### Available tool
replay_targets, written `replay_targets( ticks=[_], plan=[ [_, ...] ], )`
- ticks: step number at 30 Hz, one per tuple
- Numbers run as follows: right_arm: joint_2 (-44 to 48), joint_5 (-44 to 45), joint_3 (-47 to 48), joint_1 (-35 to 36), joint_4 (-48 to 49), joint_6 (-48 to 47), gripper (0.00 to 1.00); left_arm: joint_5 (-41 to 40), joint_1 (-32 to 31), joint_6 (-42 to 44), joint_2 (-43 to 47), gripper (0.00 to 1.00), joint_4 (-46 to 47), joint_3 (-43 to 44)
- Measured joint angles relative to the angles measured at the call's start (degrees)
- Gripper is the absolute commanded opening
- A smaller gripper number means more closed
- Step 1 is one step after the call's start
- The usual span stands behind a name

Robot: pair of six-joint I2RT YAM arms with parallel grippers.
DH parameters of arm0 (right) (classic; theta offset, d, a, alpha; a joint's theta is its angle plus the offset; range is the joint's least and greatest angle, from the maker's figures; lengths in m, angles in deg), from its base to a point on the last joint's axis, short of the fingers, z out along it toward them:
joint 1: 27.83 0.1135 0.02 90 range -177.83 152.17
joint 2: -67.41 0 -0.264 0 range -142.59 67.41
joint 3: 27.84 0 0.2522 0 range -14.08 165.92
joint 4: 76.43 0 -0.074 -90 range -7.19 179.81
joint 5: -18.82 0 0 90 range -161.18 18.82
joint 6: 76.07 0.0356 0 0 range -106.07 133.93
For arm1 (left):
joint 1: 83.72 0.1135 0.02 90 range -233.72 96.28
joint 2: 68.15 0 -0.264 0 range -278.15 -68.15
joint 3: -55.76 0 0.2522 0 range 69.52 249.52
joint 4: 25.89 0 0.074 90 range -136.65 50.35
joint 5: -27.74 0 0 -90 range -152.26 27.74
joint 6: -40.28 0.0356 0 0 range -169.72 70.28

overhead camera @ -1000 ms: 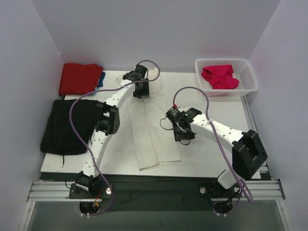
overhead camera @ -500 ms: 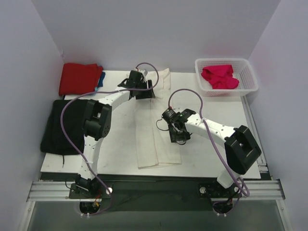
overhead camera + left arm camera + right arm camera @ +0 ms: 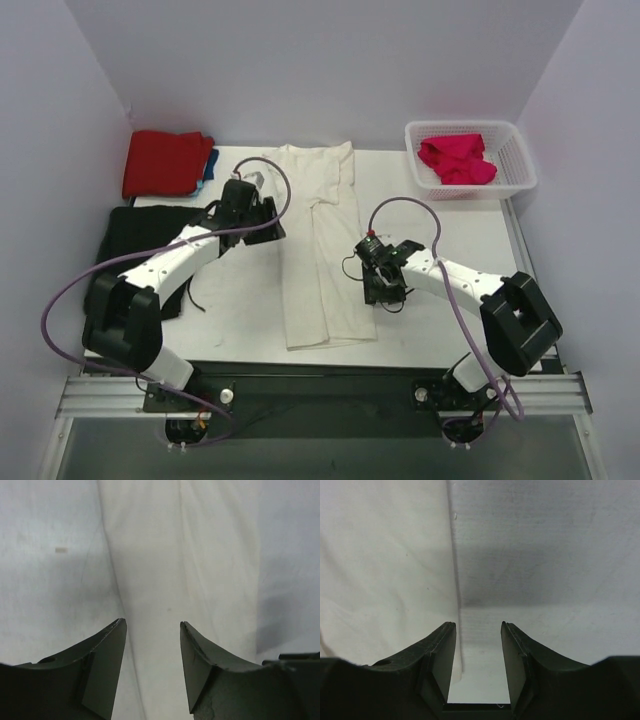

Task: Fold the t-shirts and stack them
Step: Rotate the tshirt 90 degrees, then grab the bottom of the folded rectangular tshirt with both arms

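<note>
At far left, by the back wall (image 3: 300, 60): red t-shirt (image 3: 165, 163), folded flat and laid over a blue t-shirt (image 3: 209, 166) showing only as a sliver at its right side; judged to be the stack begun, parked clear of the working area. Just nearer, black cloth (image 3: 130, 262) draped over the left edge of the table (image 3: 240, 300), purpose not evident. Next along, left gripper (image 3: 270, 226), reaching in from the left toward the cream-white t-shirt (image 3: 320, 250), jaws about half apart and gripping nothing; from its wrist view, pointed low across the pale cloth, likely lined up for a pinch at the long left edge. At centre, that shirt itself: already narrowed into a long strip, wider end toward the back wall, other end toward the arms, flat on the table; presumably laid lengthwise for crosswise folds to follow. Right of it, right gripper (image 3: 386, 293), low beside the strip's right edge, jaws likewise parted and empty, set right at the line between cloth and bare table; probably placed for taking hold of that edge. At far right, white basket (image 3: 523, 170) at the back corner, holding one crumpled magenta-pink t-shirt (image 3: 455, 160), unfolded, seemingly waiting for its turn.
</note>
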Motion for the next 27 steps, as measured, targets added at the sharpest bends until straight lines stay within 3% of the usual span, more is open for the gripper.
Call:
replay_targets(
  ticks=[6, 11, 18, 27],
  plan=[
    [0.74, -5.07, -4.7, -0.42, 4.55, -0.02, 0.43, -0.63, -5.2, -6.34, 7.72, 0.61, -6.73, -16.46],
    [2.69, -8.0, -6.64, -0.52, 7.61, 0.0, 0.43, 4.04, -7.02, -12.39, 13.57, 0.63, -9.35, -26.27],
    [5.05, -9.49, -10.95, -0.5, 9.62, 0.96, 0.43, 10.95, -7.56, -16.35, 17.53, 0.63, -9.22, -31.3],
    [7.8, -10.86, -14.6, -0.5, 12.63, 2.23, 0.43, 19.63, -8.26, -20.57, 16.65, 0.62, -1.95, -37.07]
  ],
)
